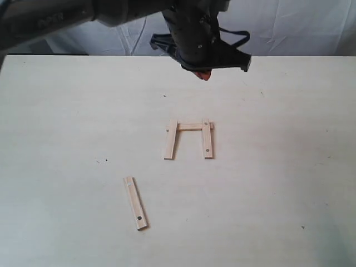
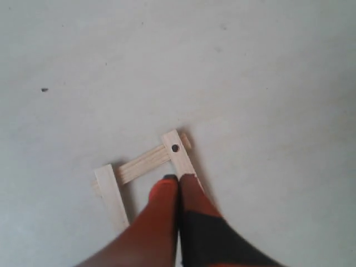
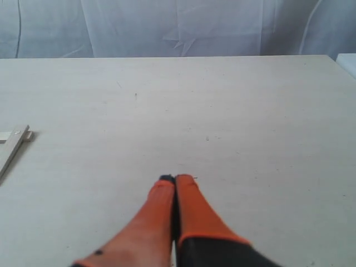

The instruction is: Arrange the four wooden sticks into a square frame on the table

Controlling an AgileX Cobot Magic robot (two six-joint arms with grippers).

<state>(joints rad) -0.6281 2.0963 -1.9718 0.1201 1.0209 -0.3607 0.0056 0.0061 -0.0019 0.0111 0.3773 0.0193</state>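
Three of the wooden sticks form a U on the table (image 1: 278, 167): a left side strip (image 1: 171, 140), a right side strip (image 1: 207, 140) and a cross strip (image 1: 191, 127) under their far ends. The fourth stick (image 1: 135, 203) lies alone, nearer and to the left. My left gripper (image 1: 203, 74) hangs shut and empty above the table behind the U. Its wrist view shows its tips (image 2: 178, 179) over the strip with the screw hole (image 2: 177, 151). My right gripper (image 3: 176, 179) is shut on nothing over bare table, with a stick end (image 3: 14, 146) off to one side.
A white cloth backdrop (image 1: 289, 28) hangs behind the table's far edge. A few tiny dark specks (image 1: 104, 161) dot the tabletop. The right arm does not show in the exterior view.
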